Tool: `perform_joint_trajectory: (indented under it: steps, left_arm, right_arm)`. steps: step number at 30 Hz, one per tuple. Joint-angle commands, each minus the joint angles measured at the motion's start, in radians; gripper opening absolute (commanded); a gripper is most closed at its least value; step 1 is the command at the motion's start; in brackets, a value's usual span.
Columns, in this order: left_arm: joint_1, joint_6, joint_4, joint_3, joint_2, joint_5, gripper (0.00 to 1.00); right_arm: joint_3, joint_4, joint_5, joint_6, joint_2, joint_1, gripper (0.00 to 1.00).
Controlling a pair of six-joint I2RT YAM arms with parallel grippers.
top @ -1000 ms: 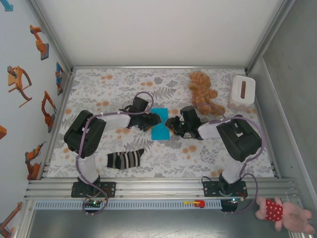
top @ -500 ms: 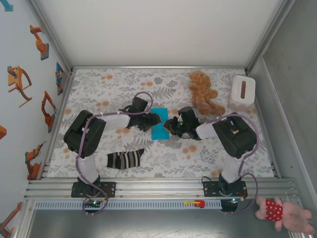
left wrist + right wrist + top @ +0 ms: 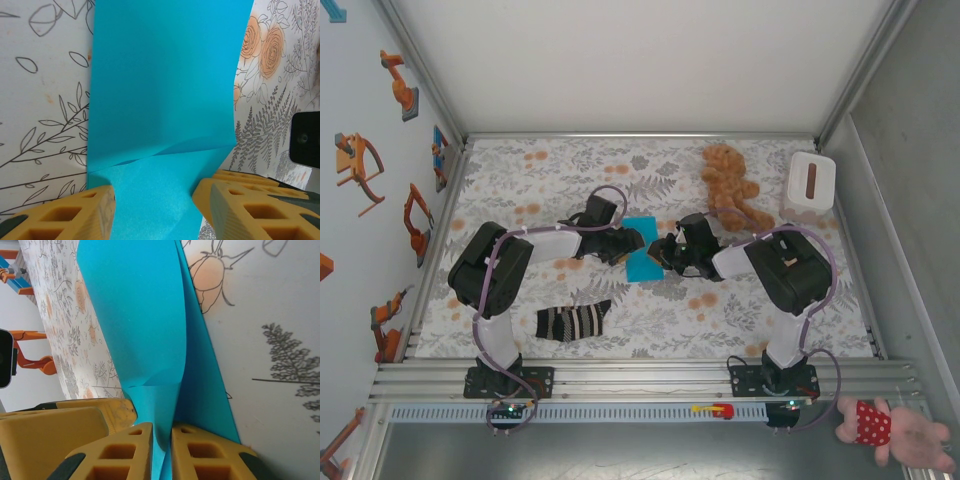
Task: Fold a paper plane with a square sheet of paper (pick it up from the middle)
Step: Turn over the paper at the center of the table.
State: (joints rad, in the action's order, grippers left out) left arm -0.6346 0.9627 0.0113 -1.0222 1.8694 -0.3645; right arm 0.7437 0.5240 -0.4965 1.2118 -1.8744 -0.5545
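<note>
Folding looks to be in its early stage. The square sheet of paper (image 3: pixel 642 250) lies mid-table between the two claws, partly doubled over and nowhere near a pointed dart.

The right claw (image 3: pixel 161 435) is nearly closed, pinching a raised ridge of the sheet between its yellow fingers (image 3: pixel 127 452). The left claw (image 3: pixel 155 200) stands about half open. Its fingers sit either side of the sheet's near end and grip nothing.

The next move likely calls for the left claw to close on the sheet too, with both claws then holding it up in an upright fold.

The paper is thin, smooth and bright turquoise. It bows in soft curves rather than a sharp crease, so it may slip on the table (image 3: pixel 550 170), whose cover is printed with leaves and orange flowers.
</note>
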Motion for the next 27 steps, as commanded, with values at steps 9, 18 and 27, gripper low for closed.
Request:
perform_joint_trajectory:
  steps: [9, 18, 27]
  left_arm:
    - [0.012, 0.007, 0.024, 0.039, -0.064, -0.004, 0.53]
    - [0.111, 0.010, -0.043, 0.179, -0.350, -0.010, 0.61]
    - [0.151, 0.120, -0.376, 0.340, -0.570, -0.150, 0.93]
  right_arm:
    - [0.030, 0.000, 0.024, -0.024, 0.002, -0.010, 0.00]
    - [0.065, -0.013, 0.027, -0.128, 0.146, 0.000, 0.00]
    - [0.159, 0.076, -0.110, -0.127, 0.267, 0.012, 0.00]
